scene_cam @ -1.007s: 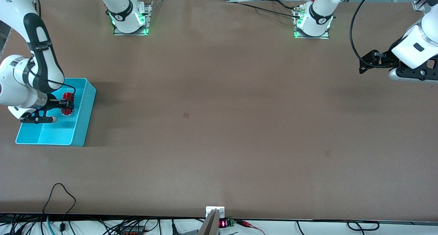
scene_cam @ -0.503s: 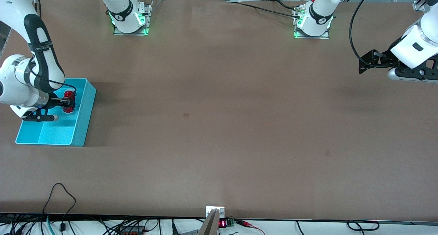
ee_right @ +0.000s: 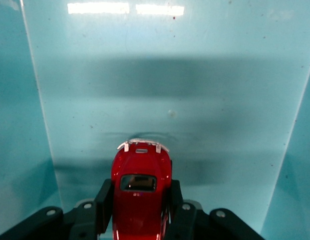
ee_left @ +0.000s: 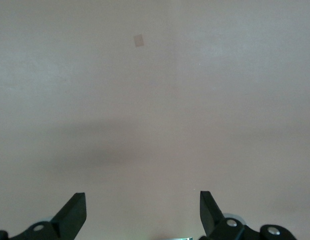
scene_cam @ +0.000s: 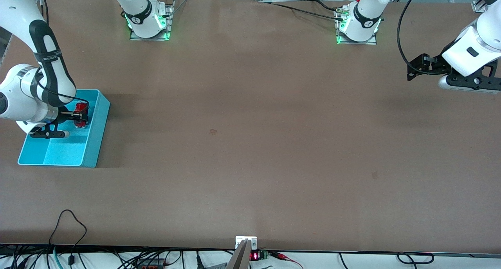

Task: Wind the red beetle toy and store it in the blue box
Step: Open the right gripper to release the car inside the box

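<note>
The toy [ee_right: 141, 192] sits clamped between the two fingers of the right end effector [scene_cam: 80, 115], which hangs inside the box [scene_cam: 102, 116], low over its floor, at the part of the box farther from the front camera. The right wrist view shows the fingers pressed against both flanks of the red body, its silvery end pointing out over the pale blue floor and a faint shadow spread beneath it; whether the wheels touch the floor I cannot tell. The box stands at the right arm's end of the bench [scene_cam: 250, 143], near the edge, and holds nothing else that shows. I judge the task to be at the storing step, nearly finished: the toy is already within the walls, so the next move calls for parting the fingers to let it settle, then lifting straight up so that neither finger catches the toy or the thin wall beside it. A wound toy may roll once freed, but the walls should keep it in. The left end effector [ee_left: 142, 212] waits high over the left arm's end of the bench, fingers spread wide and holding nothing. The bench is a plain brown sheet with a few small darker marks; cables and a small red display run along its near edge.
</note>
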Controlling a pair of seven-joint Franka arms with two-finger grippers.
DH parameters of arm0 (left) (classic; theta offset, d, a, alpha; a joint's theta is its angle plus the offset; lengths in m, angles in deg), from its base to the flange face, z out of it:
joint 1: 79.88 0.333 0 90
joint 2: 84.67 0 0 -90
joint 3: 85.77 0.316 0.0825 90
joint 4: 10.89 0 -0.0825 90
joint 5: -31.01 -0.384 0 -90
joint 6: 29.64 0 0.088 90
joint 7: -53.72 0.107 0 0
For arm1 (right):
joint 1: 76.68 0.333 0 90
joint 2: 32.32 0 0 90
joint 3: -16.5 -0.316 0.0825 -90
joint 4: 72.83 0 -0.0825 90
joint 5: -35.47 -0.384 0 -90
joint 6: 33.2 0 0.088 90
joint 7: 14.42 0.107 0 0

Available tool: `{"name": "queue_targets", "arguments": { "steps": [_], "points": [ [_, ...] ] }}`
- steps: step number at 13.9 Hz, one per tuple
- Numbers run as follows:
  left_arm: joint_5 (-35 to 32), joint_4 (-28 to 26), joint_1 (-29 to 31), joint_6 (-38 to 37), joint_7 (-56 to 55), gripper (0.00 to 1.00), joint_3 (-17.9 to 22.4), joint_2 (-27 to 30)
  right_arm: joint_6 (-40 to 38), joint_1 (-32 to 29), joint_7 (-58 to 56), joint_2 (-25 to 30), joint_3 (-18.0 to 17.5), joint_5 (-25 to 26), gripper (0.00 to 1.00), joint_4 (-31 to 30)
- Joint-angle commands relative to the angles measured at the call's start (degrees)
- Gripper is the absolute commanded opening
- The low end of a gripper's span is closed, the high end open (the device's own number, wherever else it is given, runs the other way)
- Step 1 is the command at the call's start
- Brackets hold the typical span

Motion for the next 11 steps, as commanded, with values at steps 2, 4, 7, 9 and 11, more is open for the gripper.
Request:
{"name": "queue_targets", "arguments": {
  "steps": [2,4,7,9,11],
  "points": [
    [0.87,1.9,0.39,-1.72,1.18,1.0,-0.14,-0.74,0.74,-0.86,-0.11,0.02,-0.65,0.47,0.2,-0.74],
    [0.87,1.9,0.47,-1.8,1.18,1.0,-0.14,-0.74,1.0,-1.03,-0.11,-0.16,-0.65,0.47,0.28,-0.74],
    [0.78,1.99,0.12,-1.8,1.1,1.0,-0.31,-0.66,1.26,-1.12,-0.11,-0.51,-0.65,0.47,0.45,-0.74],
    [0.78,1.99,0.03,-1.8,1.1,1.0,-0.32,-0.66,1.26,-1.12,-0.11,-0.51,-0.65,0.47,0.54,-0.74],
    [0.78,1.99,0.03,-1.72,1.1,1.0,-0.32,-0.66,1.26,-1.12,-0.11,-0.42,-0.65,0.47,0.59,-0.74]
  ]
}}
